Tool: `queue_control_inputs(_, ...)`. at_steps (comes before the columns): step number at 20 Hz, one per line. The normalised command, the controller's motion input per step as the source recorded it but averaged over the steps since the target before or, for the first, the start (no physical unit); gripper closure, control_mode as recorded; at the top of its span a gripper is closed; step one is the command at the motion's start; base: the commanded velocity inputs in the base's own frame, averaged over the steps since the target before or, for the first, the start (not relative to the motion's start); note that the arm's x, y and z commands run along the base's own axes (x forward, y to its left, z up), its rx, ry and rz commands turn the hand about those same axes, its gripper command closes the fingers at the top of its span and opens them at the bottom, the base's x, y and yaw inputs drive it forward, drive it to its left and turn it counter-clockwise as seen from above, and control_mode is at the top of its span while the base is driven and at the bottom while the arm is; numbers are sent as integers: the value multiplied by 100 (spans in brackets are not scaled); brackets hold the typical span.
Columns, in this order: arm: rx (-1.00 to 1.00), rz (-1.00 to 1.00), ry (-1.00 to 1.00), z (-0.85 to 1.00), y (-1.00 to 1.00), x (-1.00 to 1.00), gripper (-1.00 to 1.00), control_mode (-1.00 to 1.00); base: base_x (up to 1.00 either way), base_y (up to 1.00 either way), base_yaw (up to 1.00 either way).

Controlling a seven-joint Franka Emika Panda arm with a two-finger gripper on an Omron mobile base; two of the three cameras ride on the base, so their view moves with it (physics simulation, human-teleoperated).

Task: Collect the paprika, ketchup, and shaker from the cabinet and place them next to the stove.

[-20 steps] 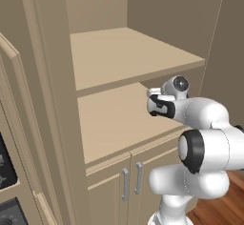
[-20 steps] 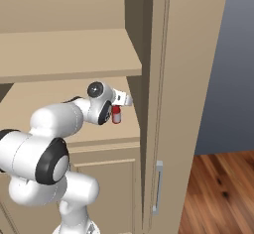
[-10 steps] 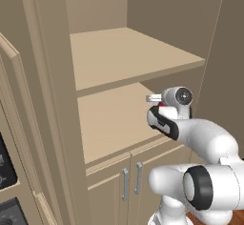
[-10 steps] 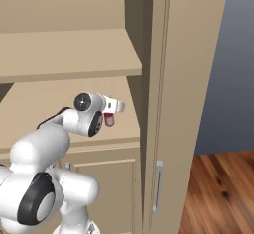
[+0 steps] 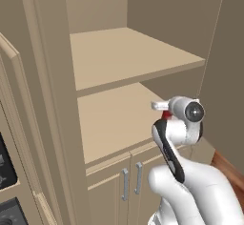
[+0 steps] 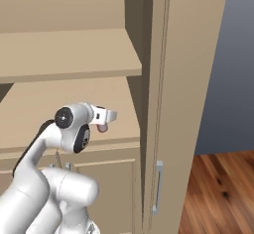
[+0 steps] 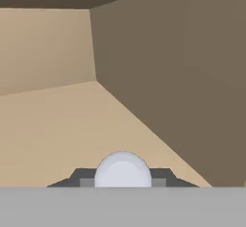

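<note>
- Your gripper [image 6: 110,115] is clamped on a small red bottle, which looks like the ketchup [image 6: 102,127]. Its body hangs just below the white hand in the right base view.
- In the left base view you see only a sliver of red from the ketchup [image 5: 166,116], tucked under the gripper [image 5: 158,107] and against the arm's wrist.
- In the hand view, a pale rounded dome [image 7: 123,170] sits between the two dark fingertips [image 7: 81,179]. That is the end of the held thing facing the camera. Its colour there reads grey-white rather than red, so you cannot be fully sure which bottle it is.
- The hand lies roughly level and points into the cabinet [image 5: 52,100]. It is at the front edge of the lower shelf [image 5: 114,119], towards the shelf's right end.
- The bottle is lifted off the shelf board. In the right base view you can see shelf surface behind it and a gap beneath it.
- The upper shelf [image 5: 124,57] is above the hand and well apart from it.
- Below the lower shelf, the two small doors [image 5: 109,190] are shut. Their metal bar handles [image 5: 125,184] stand side by side at the middle.
- In the right base view, the cabinet's tall side panel [image 6: 183,79] rises just right of the hand, with a bar handle [image 6: 158,186] low on it. Wooden floor [image 6: 218,188] lies beyond it.
- The hand view looks into the shelf's back right corner [image 7: 93,79], where the back wall meets the darker side wall.
</note>
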Motion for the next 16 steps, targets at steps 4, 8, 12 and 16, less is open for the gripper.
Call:
queue_control_inputs(4,0,-5,0,59,0,-85,100,-100,0,0,0)
queue_control_inputs(8,0,-8,3,67,0,-83,100,-100,0,0,0)
queue_control_inputs(12,0,-8,6,63,0,-83,100,-100,0,0,0)
queue_control_inputs(16,0,-8,6,33,0,-82,100,-100,0,0,0)
